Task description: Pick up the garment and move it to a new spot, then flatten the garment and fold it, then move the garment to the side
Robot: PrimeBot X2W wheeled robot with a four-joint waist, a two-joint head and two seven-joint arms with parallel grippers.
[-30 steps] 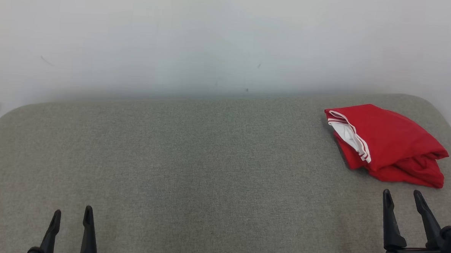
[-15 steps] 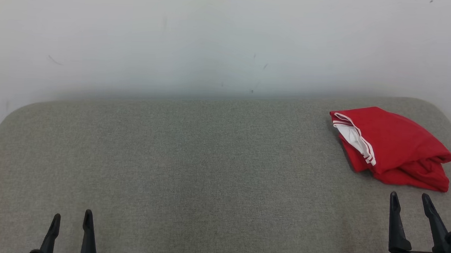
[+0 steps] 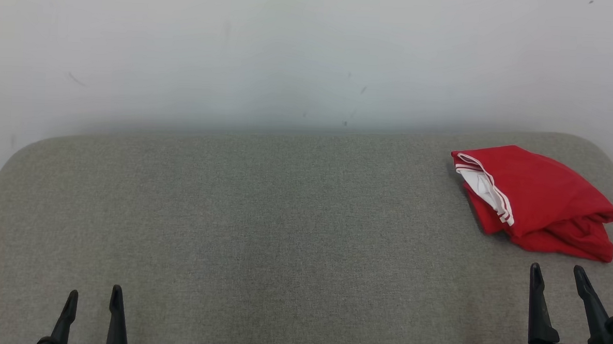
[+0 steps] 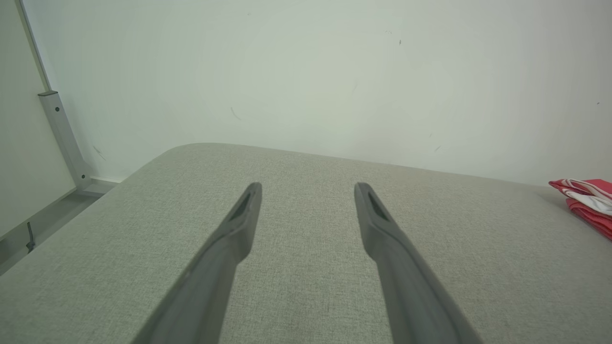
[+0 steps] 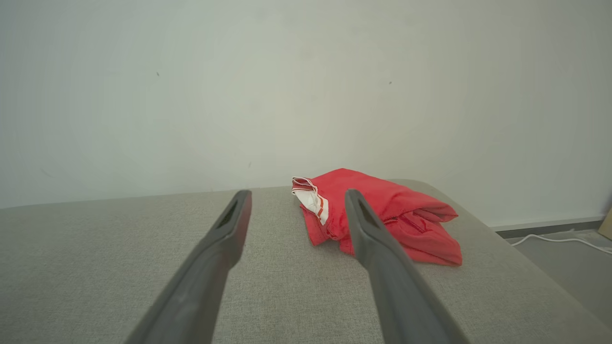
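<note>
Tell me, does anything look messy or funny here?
Only the red garment looks a bit messy. It sits in a lumpy bundle near the right end of the grey cushion, with its white striped edge poking out and its bottom layers wrinkled. Nothing looks spilled or broken.

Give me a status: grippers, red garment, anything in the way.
Left gripper open, empty. Right gripper open, empty, just short of the red garment, bunched at the grey padded surface's far right. Nothing between them.

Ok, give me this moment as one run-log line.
garment: red, loosely folded, far right of grey cushion | left gripper: open, empty | right gripper: open, empty, just short of garment
</note>
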